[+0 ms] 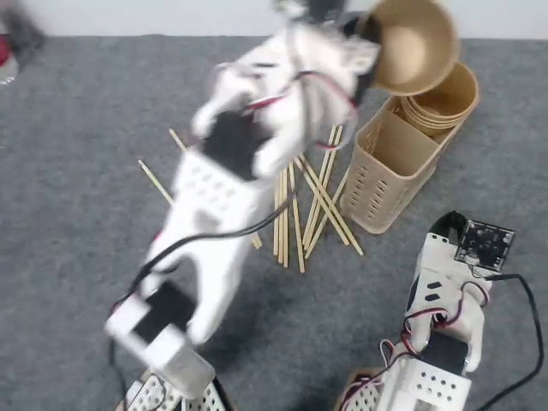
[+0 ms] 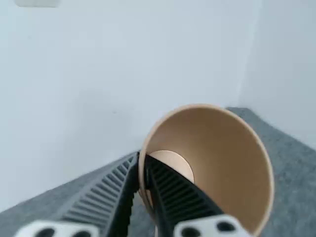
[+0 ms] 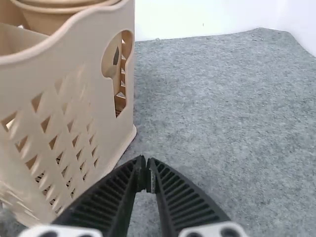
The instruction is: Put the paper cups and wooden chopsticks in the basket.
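The left gripper (image 2: 144,170) is pinching a paper cup (image 2: 222,163) by the rim with the basket (image 1: 390,184) below it, so I'd say the drop-in step is happening, needing alignment over the stacked cups (image 1: 445,103) before releasing.

No lettering, number, label or sign can be read anywhere in the views. The paper cup (image 2: 222,158) and the basket (image 3: 64,98) both show plain, unprinted surfaces.
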Robot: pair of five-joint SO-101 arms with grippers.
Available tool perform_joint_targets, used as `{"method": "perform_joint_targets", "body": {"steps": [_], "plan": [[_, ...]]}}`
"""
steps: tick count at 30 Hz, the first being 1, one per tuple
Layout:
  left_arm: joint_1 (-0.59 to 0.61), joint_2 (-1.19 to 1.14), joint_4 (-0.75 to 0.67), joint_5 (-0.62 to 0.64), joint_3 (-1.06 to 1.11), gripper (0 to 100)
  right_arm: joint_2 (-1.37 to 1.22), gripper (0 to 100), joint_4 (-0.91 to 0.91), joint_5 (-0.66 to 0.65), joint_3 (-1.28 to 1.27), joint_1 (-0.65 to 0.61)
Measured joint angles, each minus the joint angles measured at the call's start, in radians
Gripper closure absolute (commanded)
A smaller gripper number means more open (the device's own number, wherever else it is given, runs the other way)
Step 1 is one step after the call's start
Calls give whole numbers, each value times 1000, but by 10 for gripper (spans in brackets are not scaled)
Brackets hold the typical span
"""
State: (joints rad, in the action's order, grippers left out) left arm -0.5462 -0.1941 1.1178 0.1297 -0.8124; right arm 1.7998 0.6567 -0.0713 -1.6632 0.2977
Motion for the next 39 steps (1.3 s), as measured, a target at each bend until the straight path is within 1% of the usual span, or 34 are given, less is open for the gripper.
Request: {"method": "perform_joint_targets", "body": {"steps": [6,9,11,14,18,19,22,24,26,30,34,39], "plan": [[-11,-390,0,87,-410,990,0,990,0,0,0,0],[-23,-522,23,101,-555,990,0,990,0,0,0,0],[-40,-574,66,103,-609,990,0,990,0,0,0,0],[-74,-612,138,106,-640,989,0,990,-8,0,0,0],[-80,-628,152,106,-646,983,0,990,-12,0,0,0],[-77,-635,152,106,-646,965,0,990,-12,0,0,0],[-71,-660,152,106,-646,862,0,990,-12,0,0,0],[-57,-686,150,106,-646,821,0,990,-12,0,0,0],[-48,-730,126,124,-646,819,0,990,-12,0,0,0],[-35,-807,54,215,-666,819,0,990,-12,0,0,0],[-28,-832,5,232,-671,819,0,990,-12,0,0,0],[-34,-836,17,233,-718,819,0,990,-12,0,0,-2]]}}
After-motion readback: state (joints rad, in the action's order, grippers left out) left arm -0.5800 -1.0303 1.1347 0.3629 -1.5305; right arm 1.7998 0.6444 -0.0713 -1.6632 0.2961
